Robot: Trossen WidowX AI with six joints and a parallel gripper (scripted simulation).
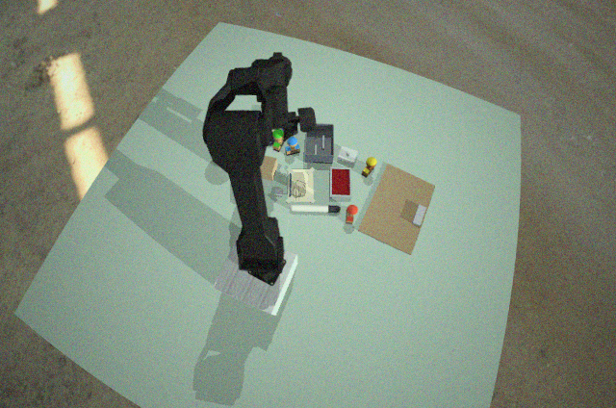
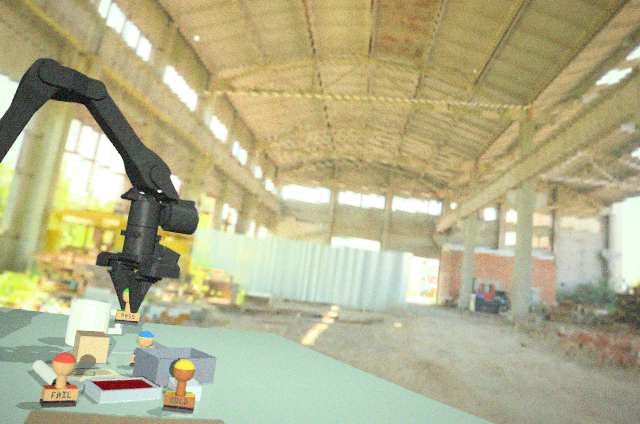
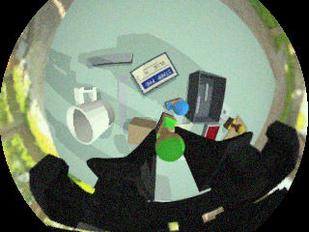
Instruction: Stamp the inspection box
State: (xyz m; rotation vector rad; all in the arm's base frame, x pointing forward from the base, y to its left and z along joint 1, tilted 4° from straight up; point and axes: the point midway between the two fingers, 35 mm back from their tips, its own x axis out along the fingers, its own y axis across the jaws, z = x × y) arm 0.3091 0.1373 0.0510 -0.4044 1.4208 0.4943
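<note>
The gripper (image 2: 129,304) (image 3: 167,137) is shut on the PASS stamp (image 1: 277,139) (image 2: 127,315) (image 3: 170,149), the one with the green knob. The stamp is held roughly upright, raised above the bench, near the blue-knobbed stamp. Its inked face is hidden. The cream card (image 1: 308,187) (image 2: 98,374) lies flat on the bench, away from the gripper. Dark marks show on it in the top view, too blurred to read. The open red ink pad (image 1: 341,182) (image 2: 121,384) (image 3: 211,132) lies beside the card.
Blue-knobbed stamp (image 1: 292,145) (image 2: 145,339) (image 3: 181,107), grey tray (image 1: 311,156) (image 2: 150,366), tan block (image 1: 269,167) (image 2: 95,347) (image 3: 141,131) and white mug (image 2: 87,322) (image 3: 93,124) stand nearby. FAIL stamp (image 1: 351,210), HOLD stamp (image 1: 371,163), marker (image 1: 311,208) and closed blue stamp-pad (image 3: 154,72) are around.
</note>
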